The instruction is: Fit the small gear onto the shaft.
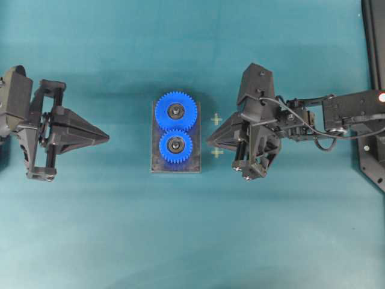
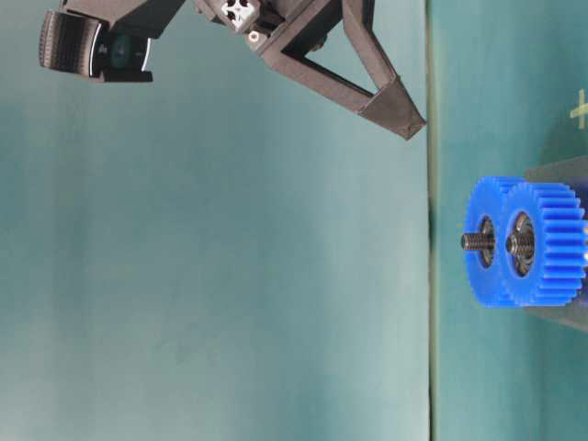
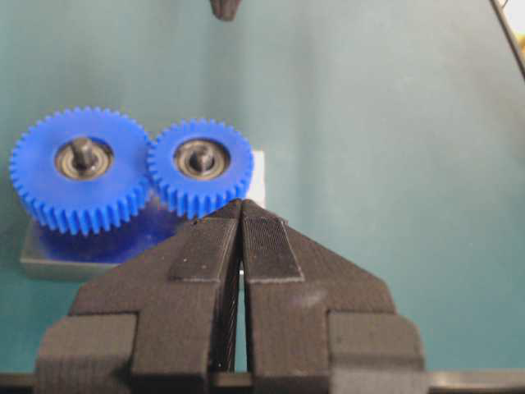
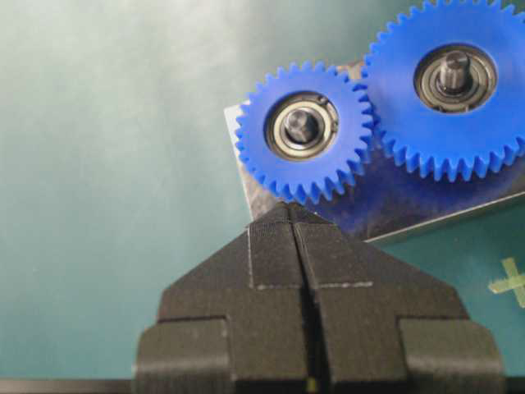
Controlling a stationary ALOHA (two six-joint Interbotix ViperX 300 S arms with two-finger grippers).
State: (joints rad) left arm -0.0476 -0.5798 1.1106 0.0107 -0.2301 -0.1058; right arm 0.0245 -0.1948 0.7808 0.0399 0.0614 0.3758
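larger blue gear (image 1: 175,111) on plate, teal tabletop (image 1: 90,229), 2 cross marks (image 1: 216,120)

Even soft light; faint shadows; sharp

Left gripper (image 1: 105,138): matte black printed plastic, two wedge fingers (image 3: 271,250) with finely ribbed pads, open triangular frame behind.

Right gripper (image 1: 210,140): same black wedge build; ribbed finger (image 4: 275,258) faces; silver screw heads at the frame's rear corner.

Right arm (image 1: 352,111): black boxy links, looped black cable (image 1: 301,117) behind the gripper, a small red mark (image 1: 381,97) near the base.
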